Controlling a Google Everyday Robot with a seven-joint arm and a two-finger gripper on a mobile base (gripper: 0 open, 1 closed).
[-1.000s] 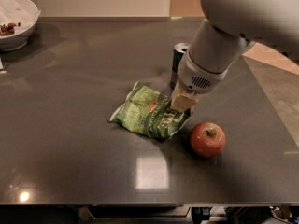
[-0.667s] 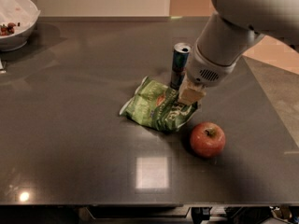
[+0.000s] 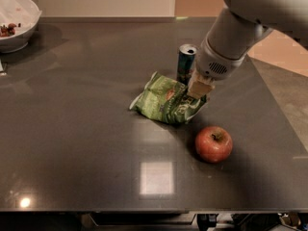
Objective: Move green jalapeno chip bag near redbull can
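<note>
The green jalapeno chip bag [image 3: 166, 101] lies crumpled on the dark table [image 3: 86, 143], right of centre. My gripper [image 3: 199, 88] comes down from the upper right and is opening at the bag's right edge. The redbull can [image 3: 186, 62] stands upright just behind the bag's far right corner, close to my wrist. The bag's far edge reaches right up to the can's base.
A red apple [image 3: 213, 144] sits in front of the bag to the right. A white bowl [image 3: 17, 23] with some food stands at the far left corner. The table's right edge runs diagonally behind my arm.
My gripper has moved right and towards the back of the table, dragging the bag with it closer to the can. The apple and can have not moved.
</note>
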